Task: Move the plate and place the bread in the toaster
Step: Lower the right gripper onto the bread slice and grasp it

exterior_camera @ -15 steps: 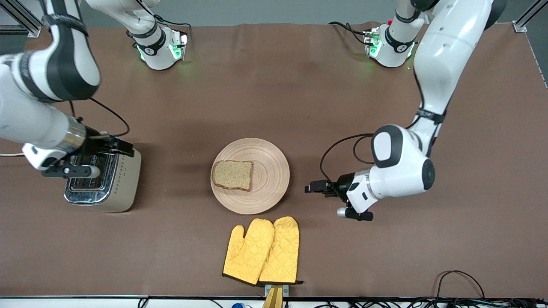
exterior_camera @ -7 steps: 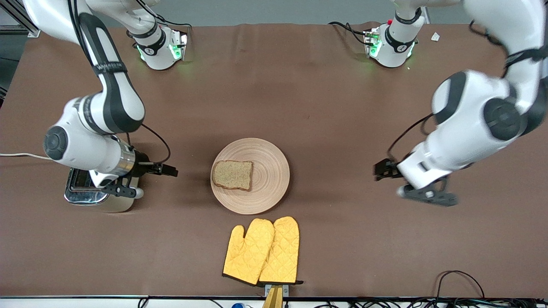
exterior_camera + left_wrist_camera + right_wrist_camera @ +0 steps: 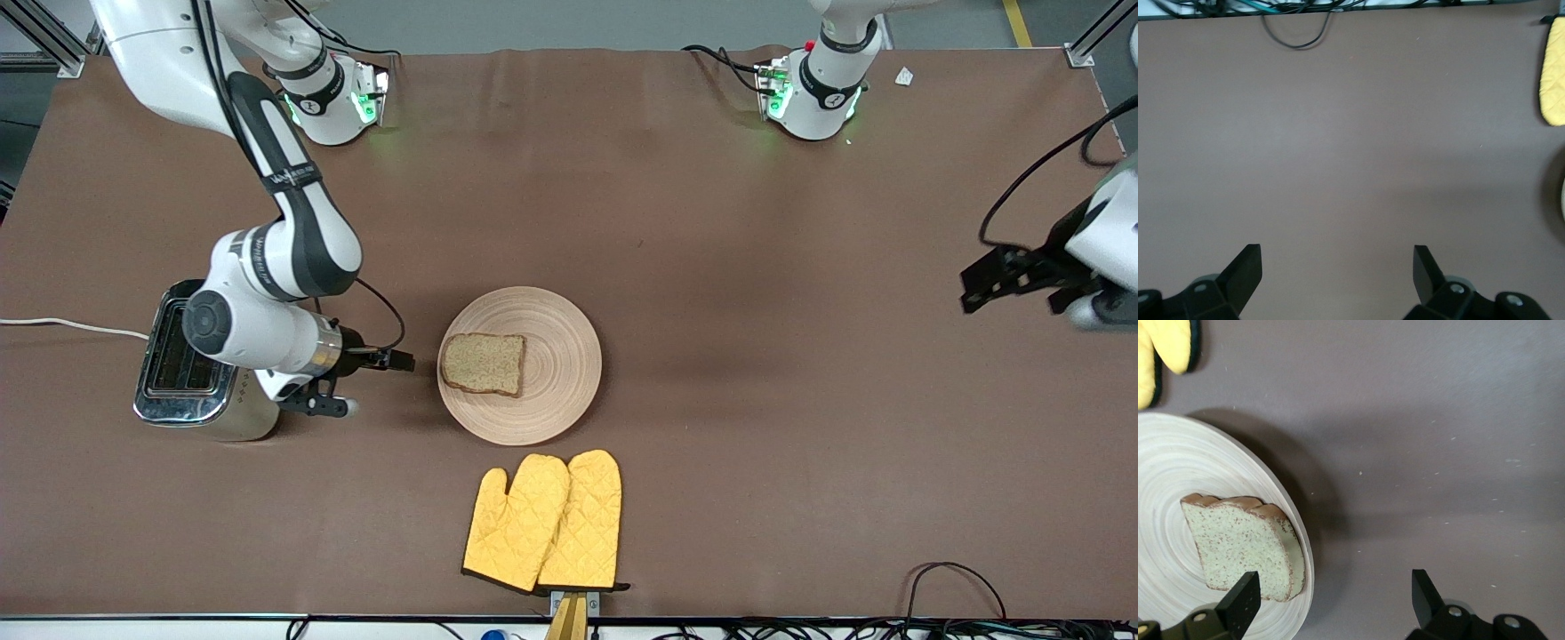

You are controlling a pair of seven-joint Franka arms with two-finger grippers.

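The pale wooden plate point(image 3: 562, 356) lies mid-table with the brown speckled bread point(image 3: 484, 363) flat on it, toward the toaster's side. The cream toaster point(image 3: 169, 372) stands at the right arm's end, partly hidden by that arm's wrist. My right gripper point(image 3: 396, 360) hangs open and empty over the table between toaster and plate. In the right wrist view the plate point(image 3: 1178, 467) and bread point(image 3: 1238, 547) lie beside my open right gripper point(image 3: 1335, 587), with one fingertip point(image 3: 1245, 590) over the bread's corner. My left gripper point(image 3: 987, 284) is open over bare table at the left arm's end, as the left wrist view point(image 3: 1337, 257) confirms.
Two yellow oven mitts point(image 3: 544, 520) lie nearer the front camera than the plate; a mitt point(image 3: 1168, 347) shows in the right wrist view. The toaster's white cord point(image 3: 62, 324) trails off the table's end. Cables point(image 3: 951, 578) lie along the front edge.
The right arm swung from over the toaster toward the plate. The left arm pulled away from the plate to its own end of the table. Plate and bread stayed put.
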